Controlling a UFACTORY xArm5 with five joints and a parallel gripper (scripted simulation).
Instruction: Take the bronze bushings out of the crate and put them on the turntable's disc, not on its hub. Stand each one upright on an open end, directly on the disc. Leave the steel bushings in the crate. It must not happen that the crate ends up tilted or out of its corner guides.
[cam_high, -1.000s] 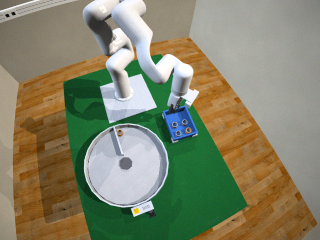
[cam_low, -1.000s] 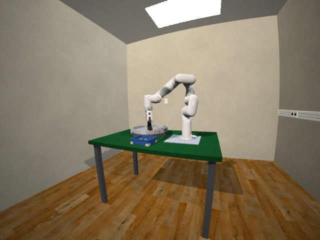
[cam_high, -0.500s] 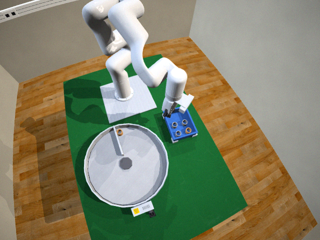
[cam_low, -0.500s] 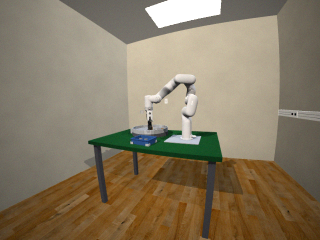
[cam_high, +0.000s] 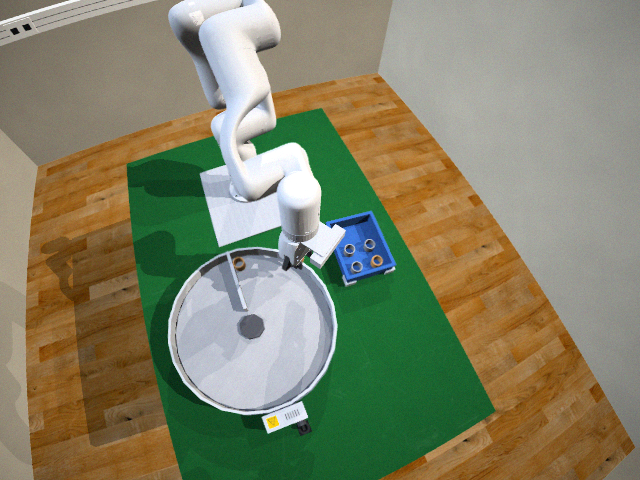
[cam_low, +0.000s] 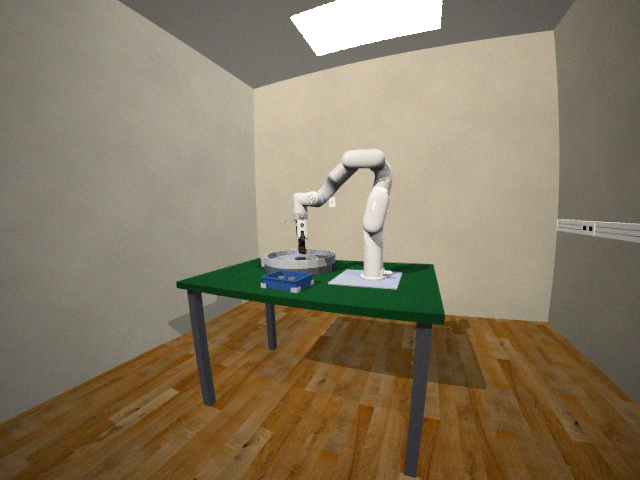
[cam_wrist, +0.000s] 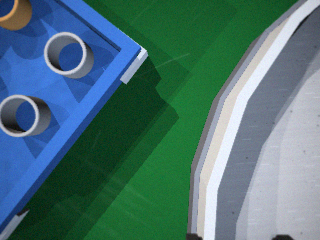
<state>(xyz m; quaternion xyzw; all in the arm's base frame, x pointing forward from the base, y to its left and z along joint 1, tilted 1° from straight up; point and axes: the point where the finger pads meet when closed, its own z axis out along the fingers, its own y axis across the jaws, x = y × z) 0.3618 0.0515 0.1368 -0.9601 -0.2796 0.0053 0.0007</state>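
Note:
My gripper (cam_high: 295, 263) (cam_low: 301, 246) (cam_wrist: 235, 237) is shut on a bronze bushing, mostly hidden by the fingers. It hangs over the far right rim of the turntable (cam_high: 327, 310) (cam_low: 299, 260) (cam_wrist: 225, 150), just above it. Another bronze bushing (cam_high: 236, 261) stands upright on the grey disc (cam_high: 268, 361) near the far rim, beside a radial bar (cam_high: 235, 284). The dark hub (cam_high: 251, 326) is bare. The blue crate (cam_high: 361, 217) (cam_low: 286, 280) (cam_wrist: 100, 90) holds three steel bushings (cam_high: 349, 250) (cam_high: 369, 244) (cam_high: 356, 266) (cam_wrist: 85, 67) (cam_wrist: 42, 117) and one bronze bushing (cam_high: 376, 258) (cam_wrist: 12, 15), all upright.
The crate stands right of the turntable on the green table top (cam_high: 413, 361) (cam_low: 372, 299). The arm's base sits on a white plate (cam_high: 232, 222) behind the turntable. A labelled box (cam_high: 284, 417) lies at the turntable's near edge.

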